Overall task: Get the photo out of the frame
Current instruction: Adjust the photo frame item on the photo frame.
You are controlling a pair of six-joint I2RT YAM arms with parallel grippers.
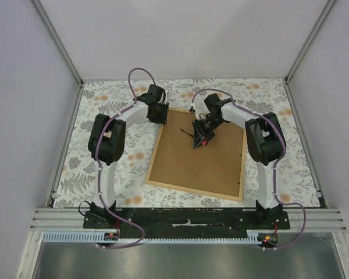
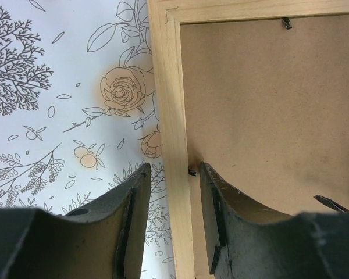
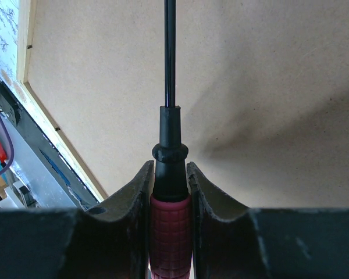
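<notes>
Table: a floral-patterned table is seen from above, with both arm bases at its near edge.
Frame: the frame is laid flat on the table, back side up and slightly askew, between the two arms.
Back: the brown back board is enclosed by a light wooden strip.
Left gripper: the left gripper is held at the frame's left side, near its far left corner. Its jaws are parted, one over the floral surface and one over the board. The strip runs between them and is gripped by neither.
Right gripper: the right gripper is held over the far middle of the board. Its jaws are clenched on the red handle of a screwdriver.
Top view only: the frame's whole outline and the bend of both arms are shown, but the jaws are too small there to be read.
Left wrist only: a small dark tab is shown at the strip's inner edge, between the jaws. A second one sits at the far edge of the board.
Right wrist only: the black shaft is seen running over the board and out past the top of the picture. Whether its tip touches the board cannot be told.
</notes>
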